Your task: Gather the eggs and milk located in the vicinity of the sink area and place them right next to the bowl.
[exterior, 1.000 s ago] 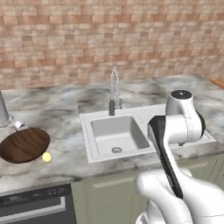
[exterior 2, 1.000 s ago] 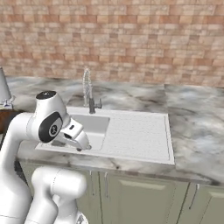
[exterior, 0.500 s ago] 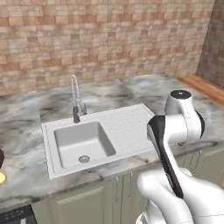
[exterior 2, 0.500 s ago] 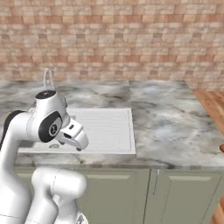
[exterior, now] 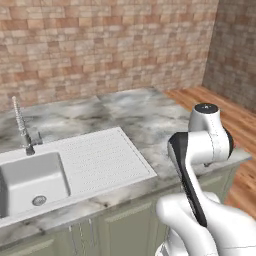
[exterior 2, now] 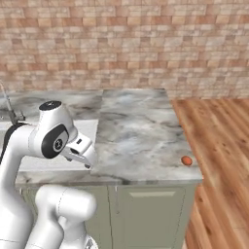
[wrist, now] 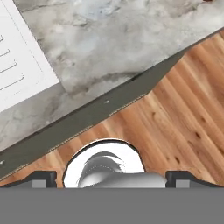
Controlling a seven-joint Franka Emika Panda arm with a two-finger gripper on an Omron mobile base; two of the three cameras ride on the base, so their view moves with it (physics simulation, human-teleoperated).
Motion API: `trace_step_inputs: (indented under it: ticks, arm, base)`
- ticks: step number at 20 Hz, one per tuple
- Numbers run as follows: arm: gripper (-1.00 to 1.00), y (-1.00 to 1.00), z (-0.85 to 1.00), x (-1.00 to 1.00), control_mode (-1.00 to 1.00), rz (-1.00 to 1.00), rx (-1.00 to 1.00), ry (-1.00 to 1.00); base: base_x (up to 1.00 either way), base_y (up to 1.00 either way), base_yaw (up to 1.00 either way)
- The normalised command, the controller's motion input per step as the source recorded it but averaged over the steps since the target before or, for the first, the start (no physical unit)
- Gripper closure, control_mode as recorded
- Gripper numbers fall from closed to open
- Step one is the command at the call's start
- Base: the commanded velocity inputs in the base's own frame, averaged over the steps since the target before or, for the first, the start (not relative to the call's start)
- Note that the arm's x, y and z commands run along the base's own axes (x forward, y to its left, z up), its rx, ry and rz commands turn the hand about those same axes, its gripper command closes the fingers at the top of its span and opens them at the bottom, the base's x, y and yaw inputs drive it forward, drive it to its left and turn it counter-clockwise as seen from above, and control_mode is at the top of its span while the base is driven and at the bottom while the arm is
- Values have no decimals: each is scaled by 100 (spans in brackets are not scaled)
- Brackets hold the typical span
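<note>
Table (exterior: pixel 145 117) runs along the brick wall and ends where the wood floor (exterior 2: pixel 219 160) starts. From the left base camera I see the sink (exterior: pixel 75 167) at the left: basin, ribbed drainboard, spring faucet (exterior: pixel 22 127) behind it. My arm is folded low in front of the table edge, not reaching for anything.

Task status, my read: the milk and a yellow egg are already by the bowl. The egg (exterior 2: pixel 186 160) sits alone near the table's right front corner in the right base camera, well apart from the sink and close to the edge. It's small, round and smooth, so it could roll off if I nudge it. Milk and bowl aren't anywhere in front of me right now, but I saw them next to each other earlier. Remaining: pick the egg, carry it to the bowl. So only this egg is left.

Pincer (wrist: pixel 111 177): jaws spread about as wide as they go, tips at the two sides of the hand camera, nothing between them, touching nothing. It points down past the table edge at the floor, corner of the drainboard at upper left.
</note>
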Motion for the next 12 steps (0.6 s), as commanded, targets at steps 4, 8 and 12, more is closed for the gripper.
trace_step_inputs:
  ticks: [4,8,12]
  arm:
    - [-100,0,0,0,100,0,0,0]
    - [-100,0,0,0,100,0,0,0]
    - [-100,0,0,0,100,0,0,0]
  base:
    - [12,-100,-3]
    - [13,-94,-3]
    - [8,-75,-3]
